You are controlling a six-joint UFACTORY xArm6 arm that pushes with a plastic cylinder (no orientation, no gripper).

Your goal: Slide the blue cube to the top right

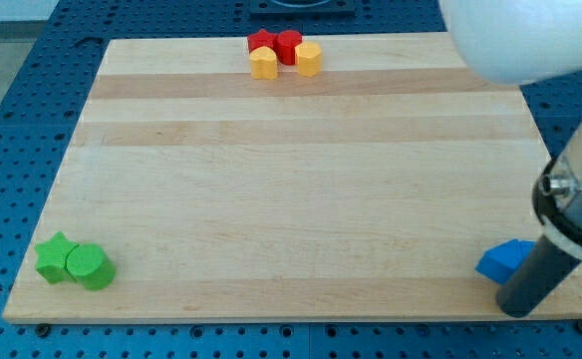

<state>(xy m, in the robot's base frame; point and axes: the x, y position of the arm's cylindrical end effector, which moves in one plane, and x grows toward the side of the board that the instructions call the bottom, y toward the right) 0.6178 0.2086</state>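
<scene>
wooden board [301, 199] | rod tilted, my tip [517, 309] touching blue cube [502, 261] | end effector gripperless, holds nothing

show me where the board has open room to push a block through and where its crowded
The wide middle of the board is free, bordered by the red and yellow blocks at the view's top, the green pair bottom left, and the blue cube bottom right. The bottom right corner is crowded: my tip touches the cube's right side.

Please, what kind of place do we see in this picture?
Probably a robotics lab bench: a wooden board lies on a blue perforated table, with small blocks such as the blue cube beside my tip.
</scene>
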